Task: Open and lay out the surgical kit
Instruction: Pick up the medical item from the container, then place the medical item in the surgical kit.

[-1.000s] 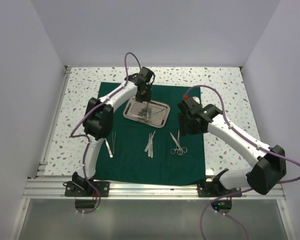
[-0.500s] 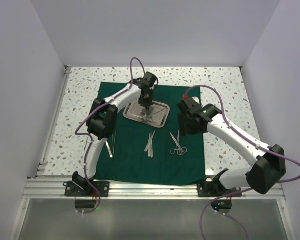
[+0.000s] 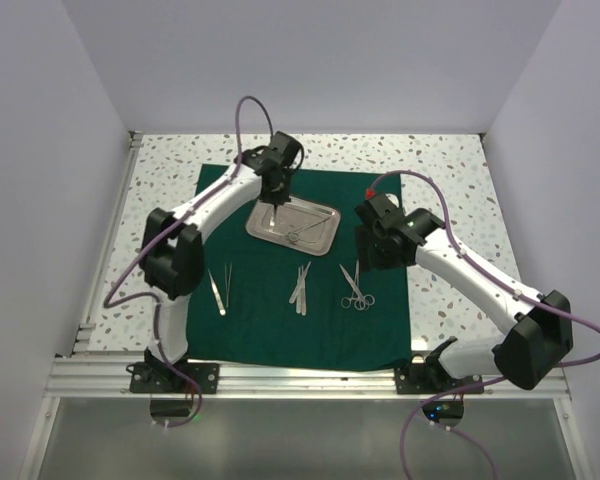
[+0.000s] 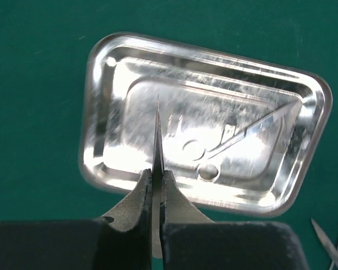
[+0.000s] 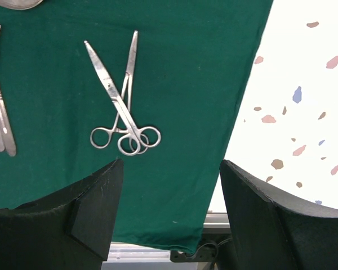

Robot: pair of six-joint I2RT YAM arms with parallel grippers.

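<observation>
Nearest you, the dark green cloth (image 3: 270, 335) lies spread flat on the speckled table (image 3: 450, 170). On its near half you have a row of tools: tweezers (image 3: 220, 288) at the left, three flat steel handles (image 3: 300, 286) in the middle, and two crossed ring-handled instruments (image 5: 122, 111) at the right. Your right gripper (image 5: 170, 166) hangs above the cloth's right part near those crossed instruments, jaws wide and holding nothing. Farther back, the steel tray (image 4: 101, 112) sits on the cloth with one ring-handled instrument (image 4: 245, 134) lying in it. Your left gripper (image 4: 156, 171) hovers over the tray, fingers pinched narrow on a slim steel instrument (image 4: 157, 129) seen edge-on, its tip pointing across the tray.
</observation>
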